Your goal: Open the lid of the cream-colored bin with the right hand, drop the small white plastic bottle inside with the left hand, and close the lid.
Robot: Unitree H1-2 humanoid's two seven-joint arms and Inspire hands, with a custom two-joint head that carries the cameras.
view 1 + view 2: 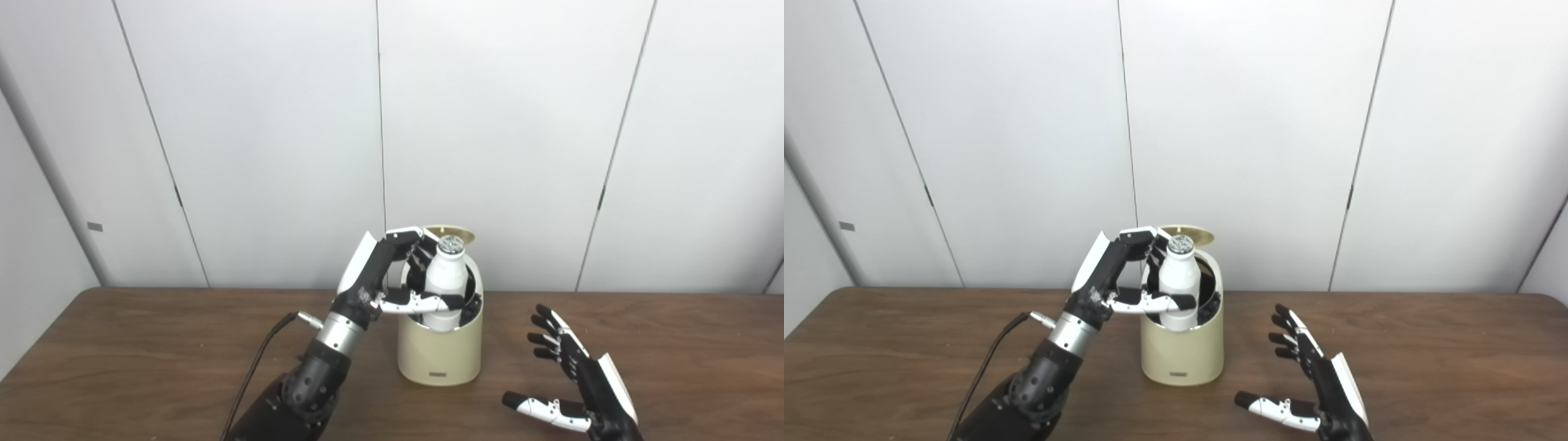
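Note:
The cream-colored bin (438,355) stands on the table near its middle, its lid (452,233) tipped up at the back. A small white plastic bottle (446,282) with a silver cap stands upright in the bin's mouth, its lower part below the rim. My left hand (392,278) is shut on the bottle, thumb across its front and fingers behind it. My right hand (572,373) hovers low over the table to the right of the bin, open, fingers spread, touching nothing.
The brown wooden table (122,355) reaches from edge to edge of the picture. White wall panels (275,122) stand right behind it. A black cable (257,361) runs along my left forearm.

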